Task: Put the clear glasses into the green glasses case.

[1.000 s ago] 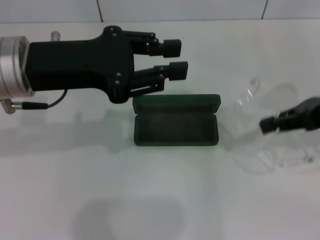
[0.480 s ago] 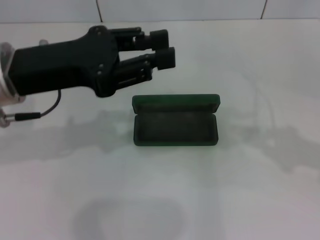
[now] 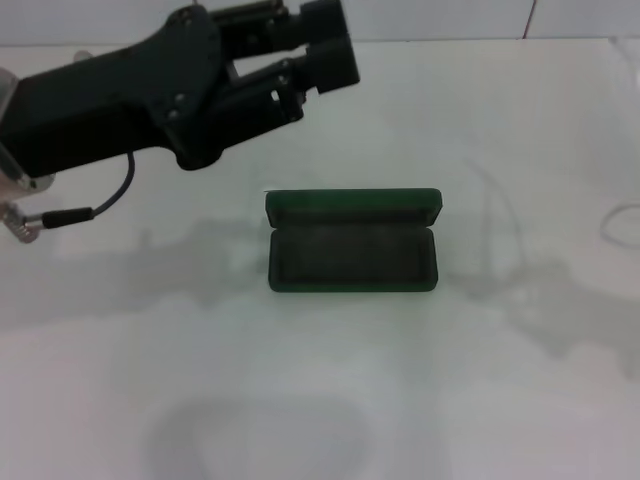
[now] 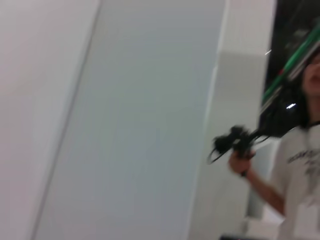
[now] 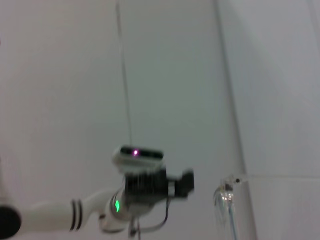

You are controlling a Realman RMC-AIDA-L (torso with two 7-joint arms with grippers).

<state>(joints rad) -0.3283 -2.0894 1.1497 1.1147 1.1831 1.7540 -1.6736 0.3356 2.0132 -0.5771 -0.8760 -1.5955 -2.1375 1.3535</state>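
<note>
You are leaving the dark green hard clamshell case (image 3: 352,243) lying open and empty on the white surface (image 3: 320,400), the left tool (image 3: 322,45) hovering partly open behind it, the clear plastic wraparound glasses (image 5: 226,200) hanging aloft beside the right wrist, that tool's state impossible to tell.

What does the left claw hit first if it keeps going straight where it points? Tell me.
Probably nothing on the table. In the head view the left claw points toward the far right, passing behind the open green glasses case, toward the back wall. Depth is hard to judge.
</note>
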